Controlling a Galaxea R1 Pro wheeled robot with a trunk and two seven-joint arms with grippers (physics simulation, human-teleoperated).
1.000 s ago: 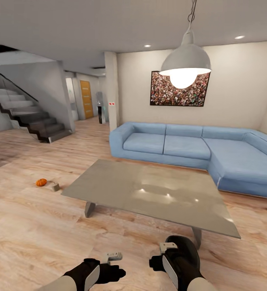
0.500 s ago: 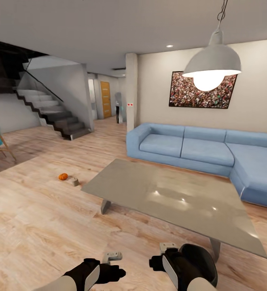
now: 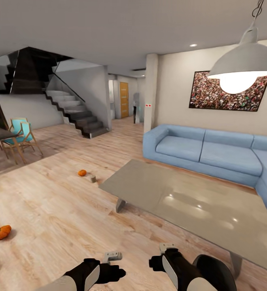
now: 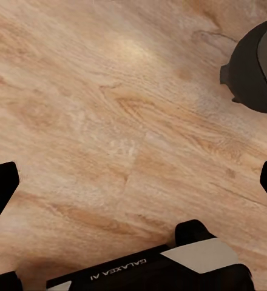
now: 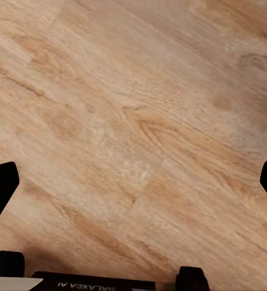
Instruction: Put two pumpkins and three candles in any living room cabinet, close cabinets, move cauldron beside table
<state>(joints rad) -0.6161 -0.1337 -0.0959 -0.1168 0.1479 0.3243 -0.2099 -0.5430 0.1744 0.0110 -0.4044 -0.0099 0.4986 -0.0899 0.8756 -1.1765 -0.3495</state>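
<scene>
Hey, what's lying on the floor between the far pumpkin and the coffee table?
In the head view, a candle lies between the far pumpkin and the coffee table, close beside the pumpkin.

The floor (image 3: 60,210) is pale wood plank with strong grain and a soft satin sheen; both wrist views show its knots and streaks close up. The low worktop (image 3: 182,198) at centre right has a smooth grey-beige top, glossy enough to mirror ceiling lights, on dull metal-looking legs. The sofa (image 3: 214,151) at right looks like matt blue cloth or soft leather; which is unclear. The pendant lamp (image 3: 246,60) at upper right has a smooth, semi-matt white shell. Two pumpkins (image 3: 1,233) (image 3: 82,173) at left are matt orange. The cauldron (image 3: 214,273) at lower right is matt black. The claws (image 3: 113,256) (image 3: 168,246) pair matt black casing with pale grey plastic-looking parts.
</scene>
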